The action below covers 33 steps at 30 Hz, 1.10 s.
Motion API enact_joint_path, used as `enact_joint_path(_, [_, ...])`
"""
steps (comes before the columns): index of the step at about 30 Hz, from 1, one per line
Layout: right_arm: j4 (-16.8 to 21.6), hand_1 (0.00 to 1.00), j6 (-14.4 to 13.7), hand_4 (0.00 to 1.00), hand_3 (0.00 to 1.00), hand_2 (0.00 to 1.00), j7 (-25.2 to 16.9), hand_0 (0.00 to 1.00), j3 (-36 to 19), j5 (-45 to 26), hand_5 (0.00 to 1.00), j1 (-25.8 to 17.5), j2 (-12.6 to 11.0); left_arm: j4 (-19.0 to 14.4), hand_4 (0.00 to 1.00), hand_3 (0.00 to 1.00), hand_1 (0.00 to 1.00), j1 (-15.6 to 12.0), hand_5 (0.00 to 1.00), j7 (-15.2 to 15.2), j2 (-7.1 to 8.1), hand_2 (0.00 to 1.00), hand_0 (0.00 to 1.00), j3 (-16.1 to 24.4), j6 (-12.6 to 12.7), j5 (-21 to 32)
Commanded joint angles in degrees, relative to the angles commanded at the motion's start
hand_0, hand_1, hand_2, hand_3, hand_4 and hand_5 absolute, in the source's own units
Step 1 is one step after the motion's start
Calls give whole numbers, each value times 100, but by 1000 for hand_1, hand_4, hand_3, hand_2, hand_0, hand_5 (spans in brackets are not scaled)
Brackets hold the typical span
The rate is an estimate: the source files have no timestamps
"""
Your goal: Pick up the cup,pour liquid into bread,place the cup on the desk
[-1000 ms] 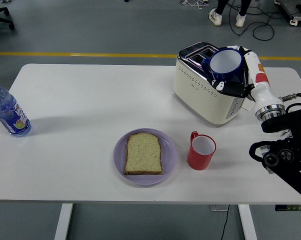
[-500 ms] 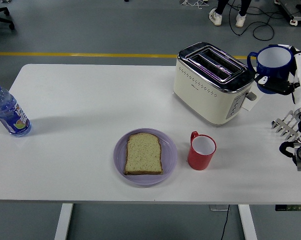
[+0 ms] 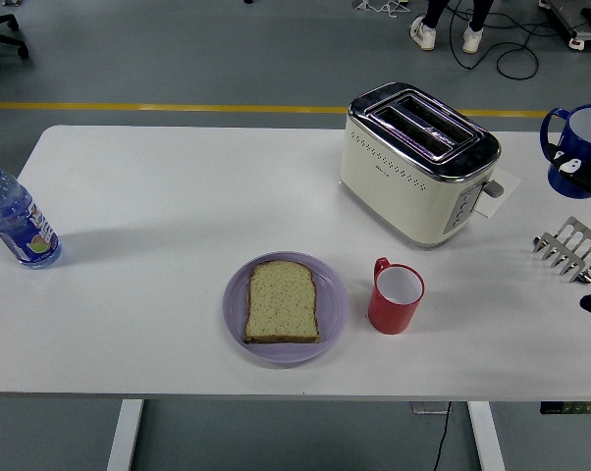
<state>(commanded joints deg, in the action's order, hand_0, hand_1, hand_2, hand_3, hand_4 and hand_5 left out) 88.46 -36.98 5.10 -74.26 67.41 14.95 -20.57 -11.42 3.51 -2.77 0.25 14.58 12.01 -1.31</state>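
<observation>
— Blue cup (image 3: 582, 142) is up at the right edge, well apart from the bread (image 3: 283, 301). Is it picked up?
— Looks so. The right hand (image 3: 580, 183) is a dark bit under it, mostly cut off. I cannot tell its grip.
— Any pouring?
— The bread looks dry and grainy, flat on a smooth purple plate (image 3: 333, 306). Only putting down seems left.
— And the rest?
— A shiny red mug (image 3: 396, 295) and a cream metal toaster (image 3: 416, 160) stand on the white surface (image 3: 178, 196).

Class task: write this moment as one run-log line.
blue cup: at right edge, upright | red cup: beside plate | bread: on plate | toaster: behind
</observation>
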Motion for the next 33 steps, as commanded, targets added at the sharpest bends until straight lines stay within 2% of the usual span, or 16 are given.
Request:
enact_joint_path(3, [-32, 421, 0, 613, 524, 539, -281, 553, -73, -168, 2, -95, 52, 1, 241, 506, 646, 5, 851, -1, -2, 653, 635, -10, -1, 0])
enact_joint_path(7, [-214, 421, 0, 613, 524, 539, -969, 553, -142, -571, 2, -294, 178, -3, 241, 506, 646, 33, 851, 0, 4, 653, 635, 14, -1, -26])
enact_joint_path(15, [-725, 421, 0, 605, 525, 539, -2079, 560, -1, -955, 2, -570, 353, -3, 242, 506, 644, 75, 851, -1, 8, 653, 634, 62, -3, -38])
enact_joint_path(18, [-931, 421, 0, 605, 525, 539, -2352, 560, 57, -1035, 2, -614, 432, -3, 242, 506, 644, 80, 851, -2, 7, 653, 634, 62, -2, -39])
enact_joint_path(23, [-1146, 423, 0, 604, 525, 539, -2537, 560, 147, -1165, 2, -662, 546, -5, 241, 506, 643, 91, 851, -1, 6, 653, 633, 55, 0, -46])
enact_joint_path(28, [-1461, 423, 0, 598, 526, 541, -2929, 557, 254, -1251, 2, -699, 773, -6, 241, 506, 645, 97, 853, 2, 0, 653, 633, 50, 3, -37])
enact_joint_path(33, [-1748, 426, 0, 592, 528, 545, -3287, 554, 413, -1369, 2, -708, 844, -7, 240, 506, 645, 102, 852, 2, 4, 653, 634, 55, 1, -28])
